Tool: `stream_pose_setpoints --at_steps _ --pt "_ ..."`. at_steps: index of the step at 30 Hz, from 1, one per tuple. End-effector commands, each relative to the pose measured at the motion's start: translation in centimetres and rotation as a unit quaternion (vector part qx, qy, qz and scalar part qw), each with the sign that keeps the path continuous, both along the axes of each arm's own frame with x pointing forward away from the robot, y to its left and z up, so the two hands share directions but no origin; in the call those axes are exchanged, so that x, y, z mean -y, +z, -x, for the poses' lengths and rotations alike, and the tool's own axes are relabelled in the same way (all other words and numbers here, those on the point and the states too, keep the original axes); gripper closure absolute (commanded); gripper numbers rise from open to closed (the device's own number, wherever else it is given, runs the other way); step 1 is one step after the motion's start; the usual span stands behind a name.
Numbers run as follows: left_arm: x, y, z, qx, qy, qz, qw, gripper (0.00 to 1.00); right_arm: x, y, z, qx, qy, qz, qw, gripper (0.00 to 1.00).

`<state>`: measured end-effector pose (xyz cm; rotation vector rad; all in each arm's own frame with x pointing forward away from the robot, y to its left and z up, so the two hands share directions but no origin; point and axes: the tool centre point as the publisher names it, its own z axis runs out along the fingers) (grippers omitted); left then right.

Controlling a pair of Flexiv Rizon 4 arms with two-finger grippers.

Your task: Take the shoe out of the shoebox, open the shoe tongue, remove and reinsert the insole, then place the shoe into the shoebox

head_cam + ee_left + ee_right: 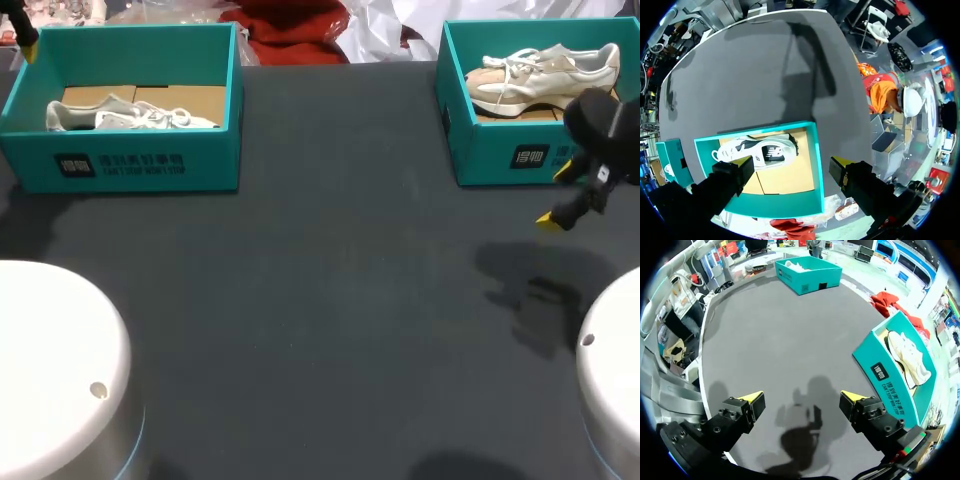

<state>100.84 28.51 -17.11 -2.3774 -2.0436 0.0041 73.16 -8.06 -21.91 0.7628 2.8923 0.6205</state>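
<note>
Nearest the robot, two white arm bases (50, 370) (615, 365) sit at the left and right corners of the dark grey table (320, 300). The middle of the table is bare cloth, with a soft shadow (540, 295) on the right side.

Right gripper (556, 196) hangs over the table at the right, just in front of the right shoebox (500, 150) and not touching it. In its wrist view the right gripper (801, 397) is spread wide with nothing between the fingers, only table and its own shadow below.

Right shoebox is teal, lid off, at the far right. A cream-white sneaker (545, 72) lies inside on brown card, laces visible. From the right wrist the same box (895, 375) is off to the side of the gripper, with the sneaker (910, 355) in it.

Left shoebox (120, 165) is at the far left, also teal and open. A white shoe (130, 117) lies in it on its side, toward the box's front wall. It also shows well ahead in the right wrist view (807, 272).

Left gripper (22, 35) is at the far-left corner, above that box's far-left end. In its wrist view the left gripper (792, 165) has its fingers wide apart and empty, and it hovers over the left shoebox (817, 165) with the white shoe (757, 150) below, untouched. The right shoebox (670, 157) is only partly visible there.
</note>
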Motion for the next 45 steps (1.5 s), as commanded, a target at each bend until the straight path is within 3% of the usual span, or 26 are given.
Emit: stream_pose_setpoints --at_steps 1,10,15,23,38,45 --pt "-0.1 0.0 0.0 0.000 -0.001 -0.001 1.000 0.00 -0.4 0.4 -0.3 -0.022 0.000 0.039 0.999 0.00" --pt "-0.1 0.0 0.0 0.000 -0.001 -0.001 1.000 0.00 -0.4 0.4 -0.3 -0.022 0.000 0.039 0.999 0.00" --pt "-0.1 0.0 0.0 0.000 -0.001 -0.001 1.000 0.00 3.5 0.9 -4.1 -0.069 -0.122 0.076 0.987 0.00" --pt "-0.1 0.0 0.0 0.000 -0.001 -0.001 1.000 0.00 6.7 2.8 -10.1 -0.077 -0.218 0.092 0.969 0.00" --pt "-0.1 0.0 0.0 0.000 -0.001 -0.001 1.000 0.00 6.7 2.8 -10.1 -0.077 -0.218 0.092 0.969 0.00" --pt "-0.1 0.0 0.0 0.000 -0.001 -0.001 1.000 0.00 7.9 3.3 -15.2 -0.096 -0.299 0.113 0.943 0.00"
